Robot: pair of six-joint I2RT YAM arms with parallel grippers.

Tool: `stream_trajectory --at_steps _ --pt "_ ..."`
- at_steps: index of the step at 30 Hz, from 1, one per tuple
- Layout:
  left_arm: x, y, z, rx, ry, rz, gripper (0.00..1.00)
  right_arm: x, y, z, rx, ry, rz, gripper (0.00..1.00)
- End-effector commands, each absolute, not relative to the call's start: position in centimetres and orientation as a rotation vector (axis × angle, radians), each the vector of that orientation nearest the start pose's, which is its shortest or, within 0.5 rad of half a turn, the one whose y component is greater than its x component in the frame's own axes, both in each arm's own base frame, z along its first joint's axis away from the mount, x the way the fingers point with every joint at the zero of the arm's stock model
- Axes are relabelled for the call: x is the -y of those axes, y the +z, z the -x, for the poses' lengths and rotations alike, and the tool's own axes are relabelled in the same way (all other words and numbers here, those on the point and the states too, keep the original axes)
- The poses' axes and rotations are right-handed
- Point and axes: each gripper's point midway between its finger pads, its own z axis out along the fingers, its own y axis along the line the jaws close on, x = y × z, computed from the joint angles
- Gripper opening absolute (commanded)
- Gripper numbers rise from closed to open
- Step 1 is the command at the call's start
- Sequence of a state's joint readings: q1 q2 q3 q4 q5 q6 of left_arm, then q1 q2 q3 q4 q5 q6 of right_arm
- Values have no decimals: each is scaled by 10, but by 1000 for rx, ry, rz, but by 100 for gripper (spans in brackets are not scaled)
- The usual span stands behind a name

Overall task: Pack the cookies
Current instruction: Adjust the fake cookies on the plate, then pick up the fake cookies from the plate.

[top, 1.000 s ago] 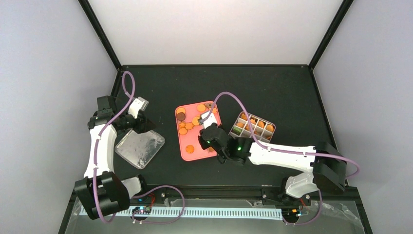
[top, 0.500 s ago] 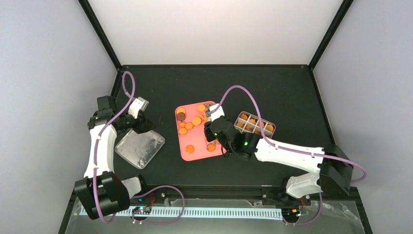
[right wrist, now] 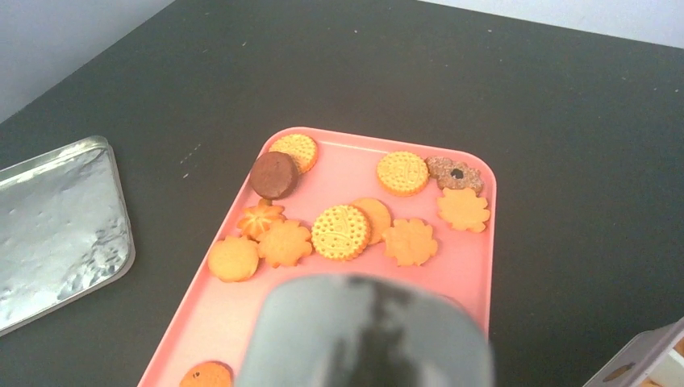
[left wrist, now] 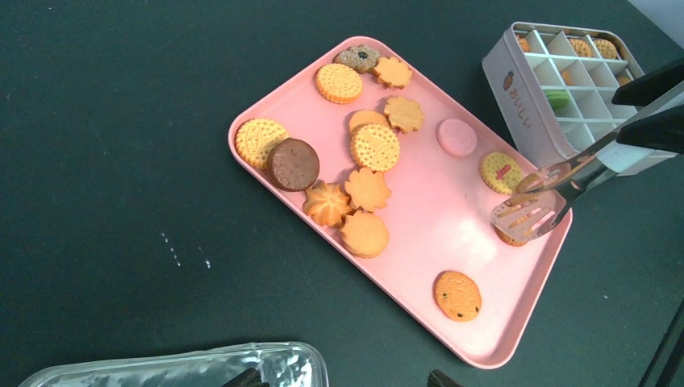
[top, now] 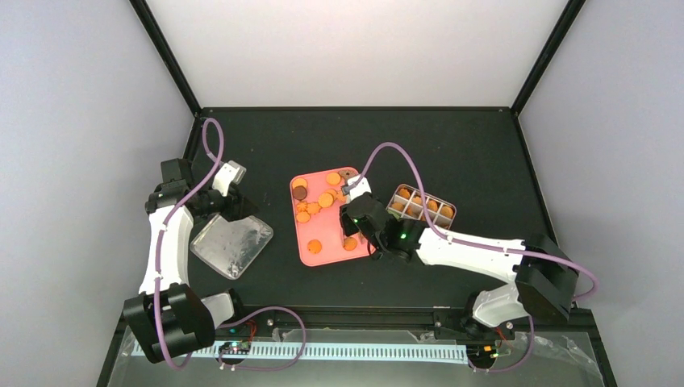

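Observation:
Several cookies (left wrist: pixel 375 147), mostly orange with one dark brown and one pale pink, lie on a pink tray (left wrist: pixel 435 193). They also show in the top view (top: pixel 325 199) and the right wrist view (right wrist: pixel 341 231). My right gripper (top: pixel 360 222) is shut on metal tongs (left wrist: pixel 536 200). The tong tips hover over a cookie (left wrist: pixel 506 235) near the tray's right edge. In the right wrist view the tongs (right wrist: pixel 363 339) are a grey blur that hides the fingers. My left gripper (left wrist: pixel 339 380) is open and empty beside the clear lid (left wrist: pixel 161 372).
A white partitioned box (top: pixel 423 205) with several cookies in its cells stands right of the tray; its wall (left wrist: pixel 516 89) shows in the left wrist view. The clear lid (top: pixel 232 244) lies left of the pink tray (top: pixel 331 254).
My right gripper with the tongs has moved a little toward the tray's right edge, and its forearm has swung toward the box. The left arm has not moved.

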State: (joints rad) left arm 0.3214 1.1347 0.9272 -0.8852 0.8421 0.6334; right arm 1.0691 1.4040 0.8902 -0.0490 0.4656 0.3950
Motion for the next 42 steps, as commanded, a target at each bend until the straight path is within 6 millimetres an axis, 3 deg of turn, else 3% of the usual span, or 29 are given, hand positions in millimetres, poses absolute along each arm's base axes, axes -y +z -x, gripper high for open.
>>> stream_trajectory --at_steps 1,13,21,28,31,35,42 --pt "41 201 -276 -2188 -637 -605 53 -330 183 -269 -2038 443 400 36" --pt "41 197 -276 -2197 -636 -605 53 -343 161 -262 -2095 494 443 35" --pt "41 193 -276 -2207 -645 -596 53 -356 172 -253 -2070 507 488 34" --pt "39 189 -276 -2224 -633 -596 53 -352 168 -255 -2074 477 473 34" --pt "38 188 -276 -2225 -632 -593 53 -349 169 -257 -2073 456 462 29" --pt "39 186 -275 -2226 -639 -590 53 -340 179 -262 -2053 438 431 23" --pt "39 185 -276 -2226 -639 -591 53 -329 208 -267 -1996 454 386 21"
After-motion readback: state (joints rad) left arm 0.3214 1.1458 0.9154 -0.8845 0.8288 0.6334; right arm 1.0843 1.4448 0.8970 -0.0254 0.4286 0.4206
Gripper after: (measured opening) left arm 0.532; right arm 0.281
